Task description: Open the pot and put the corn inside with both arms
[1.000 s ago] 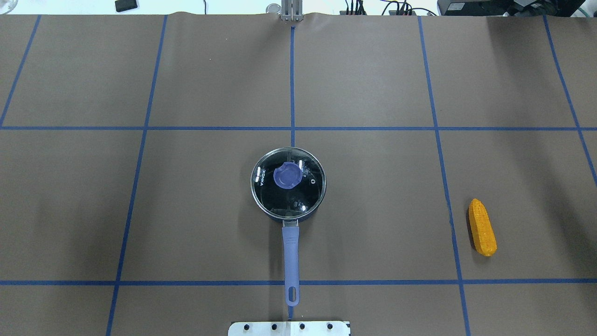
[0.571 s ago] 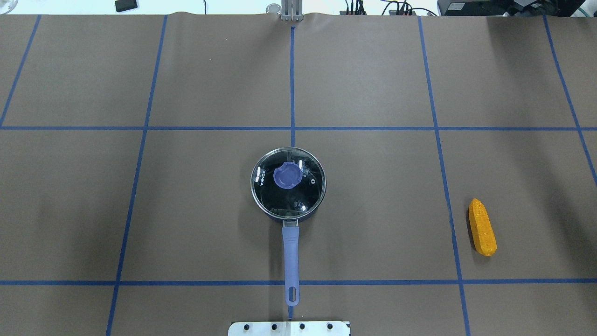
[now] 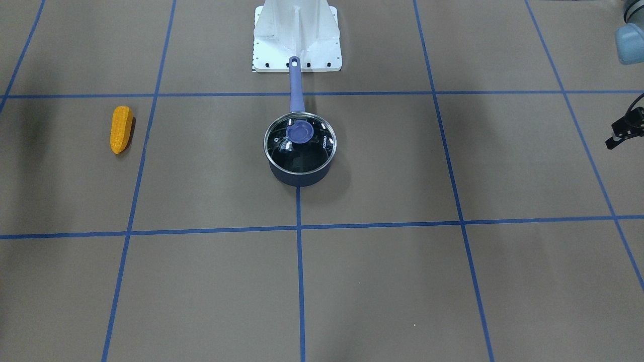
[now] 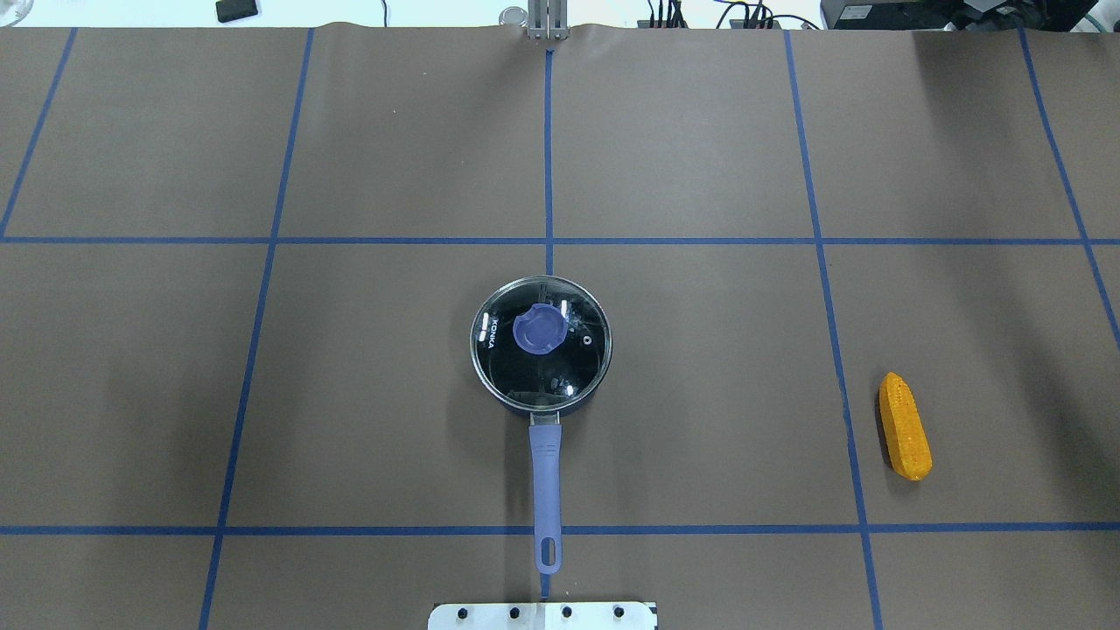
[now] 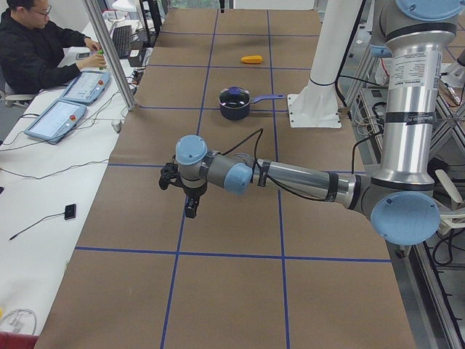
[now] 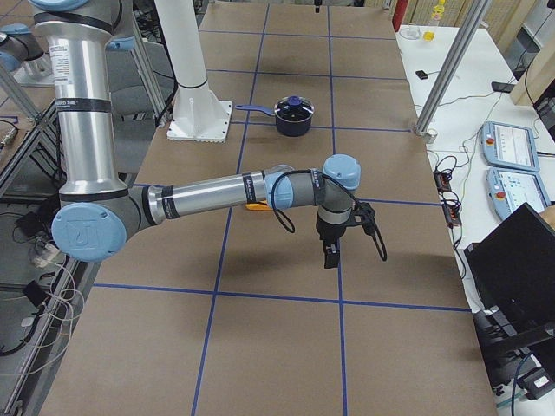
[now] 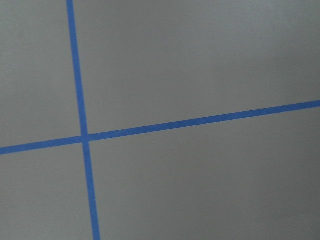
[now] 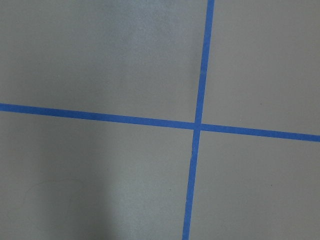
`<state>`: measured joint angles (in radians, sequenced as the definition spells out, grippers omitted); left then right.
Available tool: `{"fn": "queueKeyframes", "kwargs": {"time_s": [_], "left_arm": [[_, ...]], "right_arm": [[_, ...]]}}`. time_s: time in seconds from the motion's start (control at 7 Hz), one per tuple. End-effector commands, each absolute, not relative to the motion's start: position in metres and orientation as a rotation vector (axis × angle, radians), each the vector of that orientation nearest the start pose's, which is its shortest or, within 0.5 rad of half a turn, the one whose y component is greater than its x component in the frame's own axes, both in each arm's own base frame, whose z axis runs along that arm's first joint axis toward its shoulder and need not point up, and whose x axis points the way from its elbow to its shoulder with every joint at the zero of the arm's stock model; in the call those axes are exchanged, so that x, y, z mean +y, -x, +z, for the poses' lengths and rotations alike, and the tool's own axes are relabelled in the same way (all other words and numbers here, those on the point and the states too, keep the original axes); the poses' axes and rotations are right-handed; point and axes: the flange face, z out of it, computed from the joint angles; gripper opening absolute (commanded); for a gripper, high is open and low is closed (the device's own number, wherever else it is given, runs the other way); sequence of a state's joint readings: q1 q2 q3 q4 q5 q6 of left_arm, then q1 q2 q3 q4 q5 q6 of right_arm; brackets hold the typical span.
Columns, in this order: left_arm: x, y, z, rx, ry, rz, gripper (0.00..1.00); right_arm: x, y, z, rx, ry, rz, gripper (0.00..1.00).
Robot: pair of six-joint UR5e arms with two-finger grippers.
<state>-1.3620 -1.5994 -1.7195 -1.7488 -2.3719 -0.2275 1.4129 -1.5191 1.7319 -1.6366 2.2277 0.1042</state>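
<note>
The pot [image 4: 541, 394] stands mid-table with its glass lid [image 4: 560, 367] on and the purple knob [image 4: 537, 331] on top. Its lavender handle [image 4: 544, 490] points toward the robot base. The pot also shows in the front view [image 3: 300, 173]. The corn [image 4: 905, 426] lies alone on the table to the right, and in the front view [image 3: 121, 129] on the left. My left gripper [image 5: 190, 209] hangs over bare table far from the pot. My right gripper [image 6: 330, 254] hangs past the corn's side. I cannot tell if either is open. Both wrist views show only tape lines.
The white base plate [image 4: 542, 615] sits just behind the handle's end. An operator [image 5: 36, 43] sits at a side desk with control tablets [image 5: 54, 120]. Metal posts [image 5: 109, 51] stand at the table's far edge. Blue tape lines grid the brown table [image 4: 700, 175].
</note>
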Motion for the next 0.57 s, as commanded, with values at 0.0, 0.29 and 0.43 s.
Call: {"fn": "queueKeyframes", "kwargs": {"time_s": [0.0, 0.29, 0.43], "left_arm": [[-0.553, -0.065, 0.505, 0.845, -0.143, 0.140, 1.00], [-0.592, -0.099, 0.429, 0.849, -0.094, 0.123, 1.00], [-0.599, -0.121, 0.403, 0.864, -0.082, 0.086, 1.00]], "right_arm": [[-0.521, 0.013, 0.550, -0.711, -0.078, -0.112, 1.00], [-0.519, 0.013, 0.550, -0.716, -0.076, -0.113, 1.00], [-0.517, 0.012, 0.552, -0.714, -0.073, -0.109, 1.00]]}}
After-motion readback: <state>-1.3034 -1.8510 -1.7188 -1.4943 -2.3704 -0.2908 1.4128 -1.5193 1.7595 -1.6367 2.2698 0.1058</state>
